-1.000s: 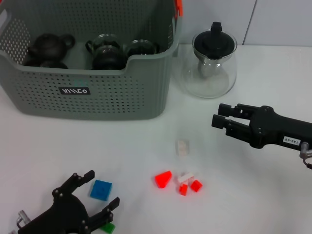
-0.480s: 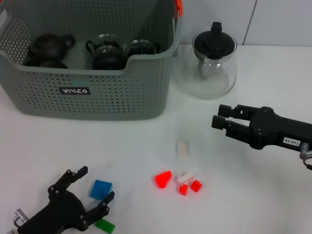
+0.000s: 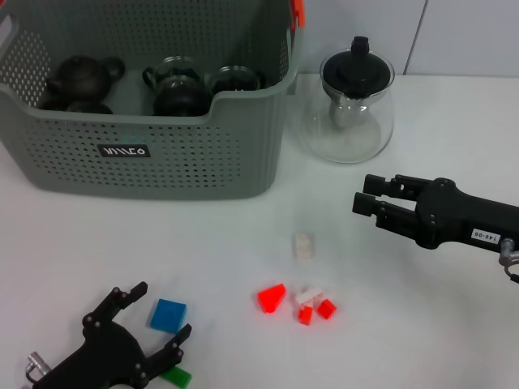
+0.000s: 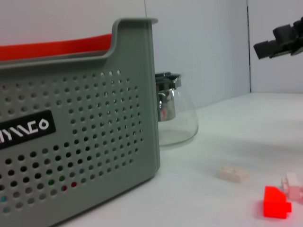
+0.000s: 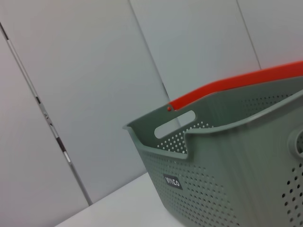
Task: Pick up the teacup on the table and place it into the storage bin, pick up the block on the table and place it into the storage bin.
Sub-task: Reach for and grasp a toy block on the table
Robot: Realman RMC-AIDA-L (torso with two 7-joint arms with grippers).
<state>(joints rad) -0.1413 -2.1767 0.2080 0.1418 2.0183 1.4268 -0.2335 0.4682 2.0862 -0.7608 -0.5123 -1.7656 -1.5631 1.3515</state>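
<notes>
Storage bin (image 3: 162,158) label partly readable. L gripper (image 3: 154,312) open by blue block (image 3: 168,314); R gripper (image 3: 363,201) part open.

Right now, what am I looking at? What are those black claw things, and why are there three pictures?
Those are a robot's two arms, each ending in an end effector that grabs things. The big picture looks down from the robot's head; the other two come from cameras on its wrists. The left end effector is open, low beside a blue block, holding nothing. The right end effector waits above the white table, also holding nothing. On the table are small red blocks, a pale block, a green block, a glass teapot, and a grey storage bin with dark teapots inside.
</notes>
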